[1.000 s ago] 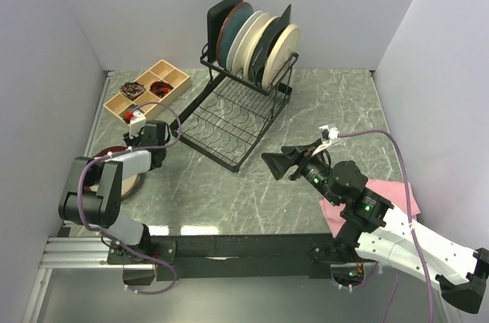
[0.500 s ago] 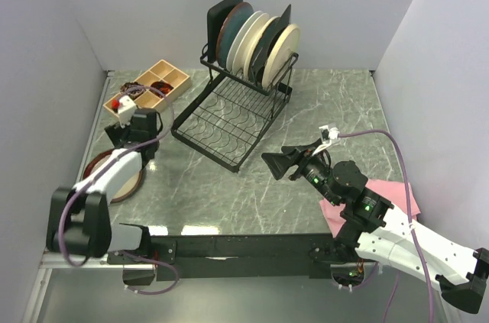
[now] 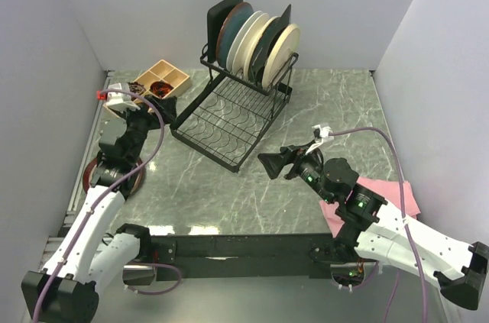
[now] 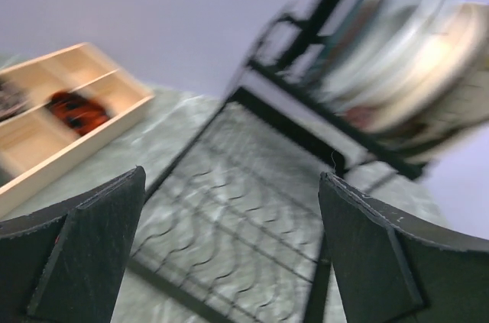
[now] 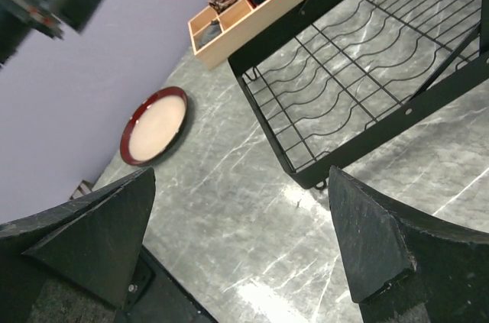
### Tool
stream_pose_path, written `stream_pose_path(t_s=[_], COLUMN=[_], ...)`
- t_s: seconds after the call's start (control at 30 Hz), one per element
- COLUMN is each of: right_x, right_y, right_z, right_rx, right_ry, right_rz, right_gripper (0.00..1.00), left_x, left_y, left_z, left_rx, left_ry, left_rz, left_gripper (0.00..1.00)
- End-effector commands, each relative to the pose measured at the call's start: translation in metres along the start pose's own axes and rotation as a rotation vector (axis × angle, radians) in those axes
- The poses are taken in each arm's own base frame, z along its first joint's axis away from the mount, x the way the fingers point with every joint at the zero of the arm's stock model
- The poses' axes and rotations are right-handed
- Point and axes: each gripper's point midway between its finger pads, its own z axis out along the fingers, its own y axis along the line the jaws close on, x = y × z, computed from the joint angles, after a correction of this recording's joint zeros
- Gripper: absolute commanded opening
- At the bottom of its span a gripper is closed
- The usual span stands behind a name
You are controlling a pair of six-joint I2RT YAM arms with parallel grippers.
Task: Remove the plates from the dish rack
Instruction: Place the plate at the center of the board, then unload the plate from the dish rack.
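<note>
The black wire dish rack (image 3: 233, 105) stands at the back centre, with several plates (image 3: 256, 40) upright in its slotted upper frame. A brown-rimmed tan plate (image 3: 131, 180) lies flat on the table at the left, partly under my left arm. My left gripper (image 3: 151, 118) hovers open and empty above that side, facing the rack's lower grid (image 4: 252, 216); the plates (image 4: 405, 56) show blurred beyond. My right gripper (image 3: 269, 164) is open and empty in front of the rack. In the right wrist view the gripper (image 5: 241, 172) looks over the tan plate (image 5: 155, 126) and the rack's grid (image 5: 359, 71).
A wooden compartment tray (image 3: 149, 88) with small items sits left of the rack. A pink folded cloth (image 3: 391, 195) lies under my right arm at the near right. White walls enclose the table on three sides.
My left gripper opened, let go of the tan plate on the table, then rose and turned toward the rack. My right gripper shifted slightly left and opened a little wider.
</note>
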Motion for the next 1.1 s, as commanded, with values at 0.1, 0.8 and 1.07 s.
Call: stream_pose_path(t_s=[0.1,0.8,1.07], right_x=[-0.019,-0.024,-0.024], right_y=[0.02,0.013,0.012], right_z=[0.005,0.002,0.002], right_rx=[-0.047,-0.017,-0.013], right_ry=[-0.027,-0.053,-0.052], right_rz=[-0.018,-0.056,-0.065], right_gripper=[1.0,0.96,0.96], left_x=[-0.029,-0.053,-0.051], left_y=[-0.058,-0.135,-0.136], left_z=[0.019,0.167,0.199], left_rx=[0.265,0.801,0.838], left_ry=[-0.046,0.202,0.187], left_rz=[0.003,0.068,0.081], left_gripper=[0.99,0.53,0.53])
